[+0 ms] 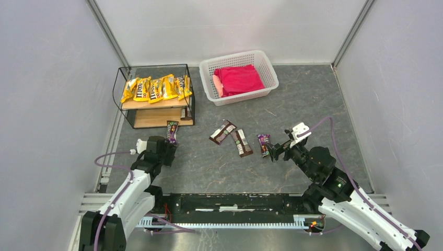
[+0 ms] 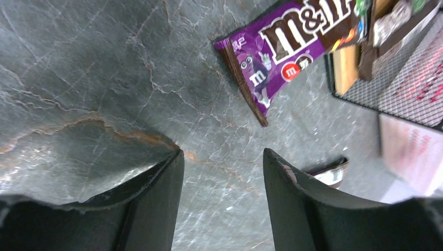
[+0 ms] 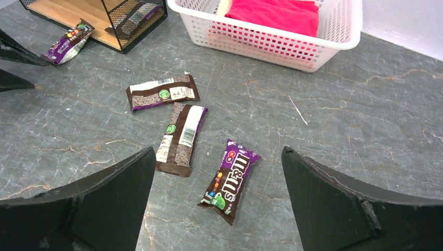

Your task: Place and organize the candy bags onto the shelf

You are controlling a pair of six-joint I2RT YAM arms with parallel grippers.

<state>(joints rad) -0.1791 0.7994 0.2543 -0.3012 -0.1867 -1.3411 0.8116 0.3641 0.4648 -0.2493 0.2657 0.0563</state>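
The shelf [image 1: 156, 117] stands at the back left, with several yellow candy bags [image 1: 155, 89] in a row on its top board. A purple bag [image 1: 172, 130] lies at the shelf's front, its far end on the lower board [image 2: 345, 68]. My left gripper [image 1: 168, 150] is just short of it, open, with only bare table between the fingers [image 2: 156, 193]. Three more dark bags lie mid-table [image 1: 222, 132], [image 1: 242, 142], [image 1: 264, 145]. My right gripper [image 3: 218, 150] hangs wide open above the rightmost purple bag [image 3: 230, 180], not touching it.
A white perforated basket [image 1: 271, 70] holding a red cloth [image 1: 237, 78] stands at the back, right of the shelf. Grey walls close in the table on three sides. A dark packet sits in the shelf's lower tier [image 1: 185, 112].
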